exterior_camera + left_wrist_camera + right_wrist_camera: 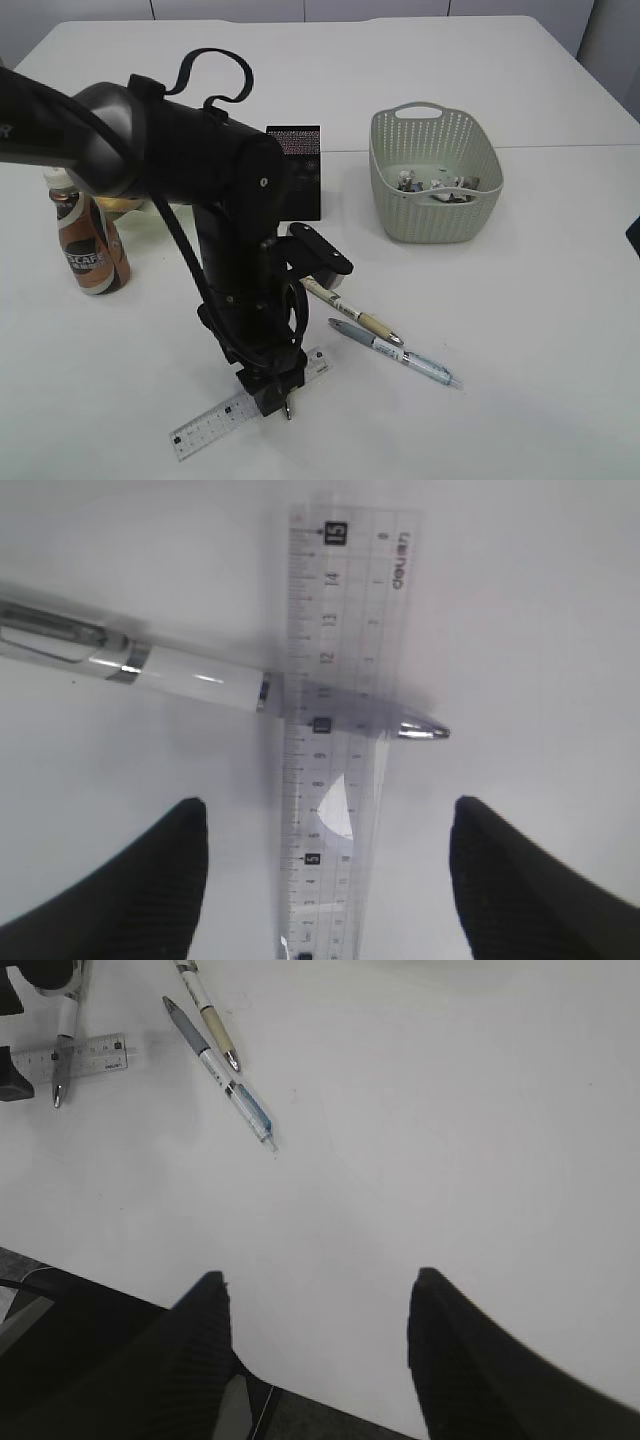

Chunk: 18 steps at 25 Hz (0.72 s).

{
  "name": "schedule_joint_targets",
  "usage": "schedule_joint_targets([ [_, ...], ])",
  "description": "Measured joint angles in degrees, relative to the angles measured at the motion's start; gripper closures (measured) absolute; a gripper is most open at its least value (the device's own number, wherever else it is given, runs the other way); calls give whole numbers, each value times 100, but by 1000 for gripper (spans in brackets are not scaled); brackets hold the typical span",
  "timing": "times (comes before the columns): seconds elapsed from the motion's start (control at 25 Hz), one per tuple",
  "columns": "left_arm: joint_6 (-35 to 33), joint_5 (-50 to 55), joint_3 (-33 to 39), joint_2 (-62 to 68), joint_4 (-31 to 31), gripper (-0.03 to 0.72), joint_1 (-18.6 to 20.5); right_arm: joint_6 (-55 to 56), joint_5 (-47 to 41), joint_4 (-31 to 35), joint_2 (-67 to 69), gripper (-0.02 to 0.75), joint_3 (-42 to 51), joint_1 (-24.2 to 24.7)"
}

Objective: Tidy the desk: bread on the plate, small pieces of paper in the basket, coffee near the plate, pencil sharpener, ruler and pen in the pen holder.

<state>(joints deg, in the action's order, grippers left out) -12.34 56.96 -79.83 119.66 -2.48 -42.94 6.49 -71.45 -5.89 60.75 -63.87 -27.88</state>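
Note:
My left gripper (327,805) stands open, pointing down over the clear ruler (335,680), one finger on each side and not touching it. A white pen (190,672) lies across the ruler. In the exterior view the left gripper (272,395) is low over the ruler (205,428) near the desk's (520,330) front. Two more pens (392,347) lie to the right. The black pen holder (298,170) stands behind the arm. The coffee (88,245) is upright at the left, with bread (118,205) and plate (150,228) mostly hidden behind the arm. The pencil sharpener is out of view.
The basket (435,190) at the back right holds small pieces of paper (440,185). My right gripper (315,1290) hangs open over bare desk by its near edge, nothing between its fingers. The left arm blocks much of the desk's middle.

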Motion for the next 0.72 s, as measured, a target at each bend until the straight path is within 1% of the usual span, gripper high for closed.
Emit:
schedule_joint_targets([
  [0.72, -79, -35, 0, 368, -8, 135, 0, 0, 0, -19, 0, 321, 0, 0],
])
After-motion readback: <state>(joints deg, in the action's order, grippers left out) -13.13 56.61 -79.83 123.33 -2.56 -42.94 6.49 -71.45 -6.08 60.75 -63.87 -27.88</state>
